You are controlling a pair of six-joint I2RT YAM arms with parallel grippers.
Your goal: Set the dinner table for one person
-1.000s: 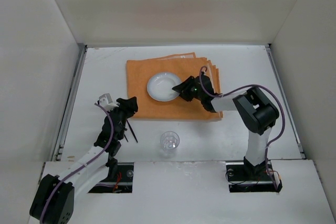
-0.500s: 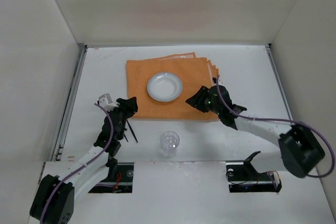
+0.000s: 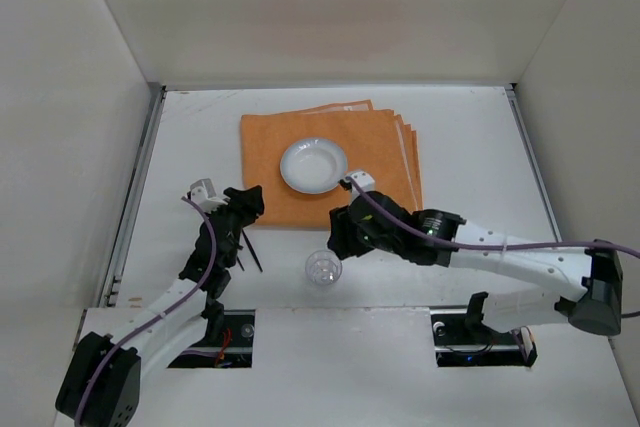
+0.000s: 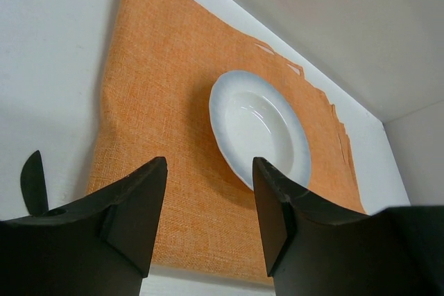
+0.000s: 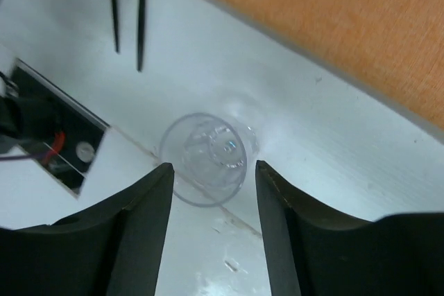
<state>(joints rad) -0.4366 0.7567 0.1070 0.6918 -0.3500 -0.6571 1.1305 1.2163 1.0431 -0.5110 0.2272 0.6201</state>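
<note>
Top external: dinner table [image 3: 200,127] long axis left-right.

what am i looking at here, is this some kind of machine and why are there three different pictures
These are two robot arms bolted at the near edge of a white table, each ending in a two-finger gripper. The wide picture looks down from above and behind them. The other two come from small cameras on the wrists, so the dark shapes at the bottom of those are each arm's own fingers.

On the table lies an orange cloth mat with a white plate on it. Nearer the arms a clear cup stands upright, and two thin black sticks, probably chopsticks, lie flat.

The left gripper is open, facing the plate, and holds nothing. The right gripper is open above the cup and is not gripping it.
</note>
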